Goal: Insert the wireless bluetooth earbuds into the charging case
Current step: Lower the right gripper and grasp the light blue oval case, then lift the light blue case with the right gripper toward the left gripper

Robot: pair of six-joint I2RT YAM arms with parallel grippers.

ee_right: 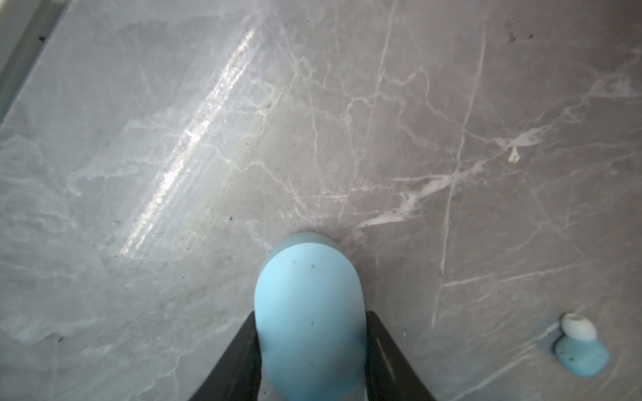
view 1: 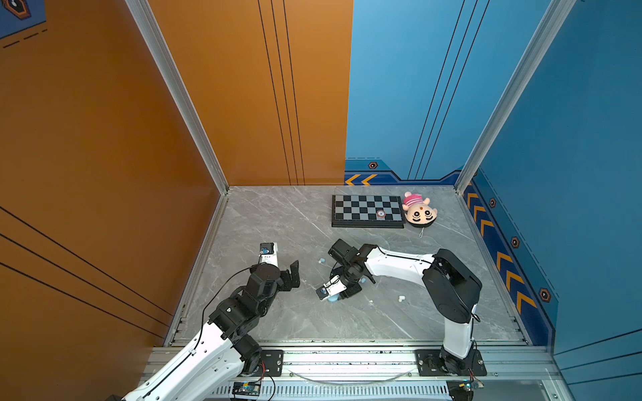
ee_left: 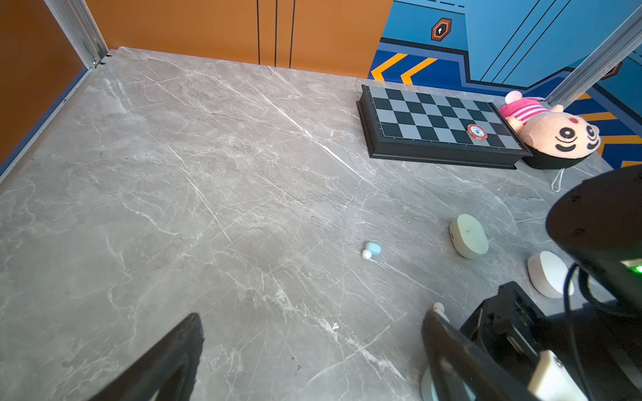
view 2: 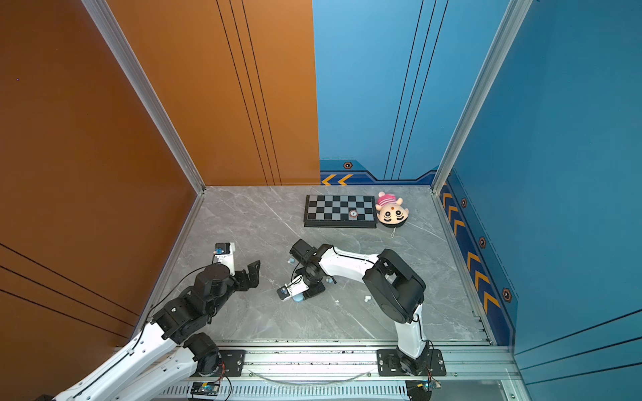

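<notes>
Early stage: right gripper (ee_right: 311, 314) clasping seemingly closed pale blue charging case (ee_right: 307, 274), lower centre of frame; left gripper (ee_left: 312, 316) hanging splayed, empty; blue earbud (ee_right: 582, 350) lying loose on table (ee_right: 139, 139), lower right; none seated yet.

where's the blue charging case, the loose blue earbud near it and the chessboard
blue charging case (ee_right: 309, 312), right wrist view, middle of its rounded top
blue earbud (ee_right: 583, 357), right wrist view, its blue body
chessboard (ee_left: 417, 114), left wrist view, checkered playing surface
</notes>
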